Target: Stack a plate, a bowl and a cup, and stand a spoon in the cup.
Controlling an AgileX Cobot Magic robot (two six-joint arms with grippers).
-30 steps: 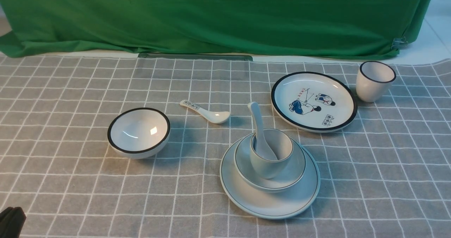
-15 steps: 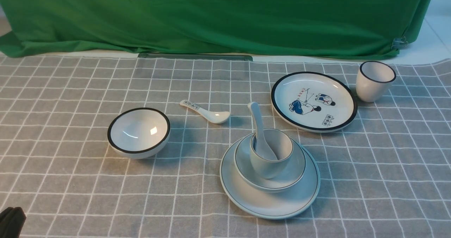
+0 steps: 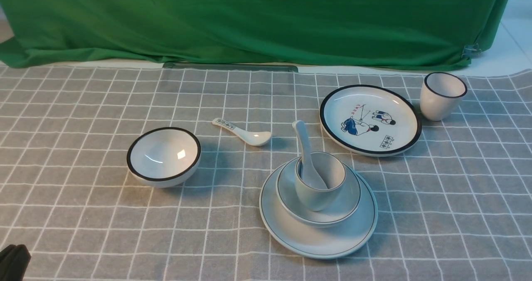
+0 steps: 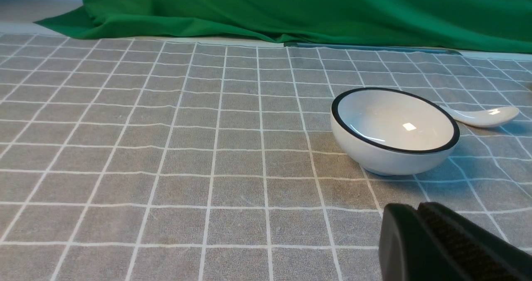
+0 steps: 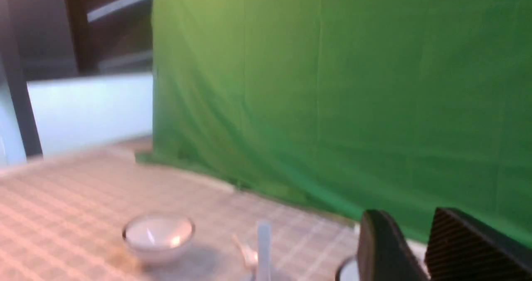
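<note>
Stack: the plate (image 3: pixel 291 235) sits on the grey checked cloth (image 3: pixel 83 214), the bowl (image 3: pixel 345 204) sits in the plate, and the cup (image 3: pixel 318 189) sits in the bowl, a bit tipped.
Spoon: the plain spoon (image 3: pixel 304 148) stands in the cup and leans on its rim, with its handle up and back. The job looks done.
Left gripper: the left gripper (image 4: pixel 415 214) is low over the cloth, near the black-rimmed bowl (image 4: pixel 395 131). Its jaws are pressed together and hold nothing.
Right gripper: the right gripper (image 5: pixel 411 231) is up high and blurry. Its jaws are a little apart with nothing between them.
Worry one: the spoon only leans, so a bump to the table or cloth could make it slide or fall out.
Worry two: the cup looks tipped in the bowl, so a knock could roll it over.
Worry three: if the left arm swings across, it could hit the black-rimmed bowl or the printed spoon (image 3: pixel 243 132).
Other dishes: the cartoon plate (image 3: pixel 370 121) and the tall cup (image 3: pixel 442 96) sit apart from the stack, and look safe.
</note>
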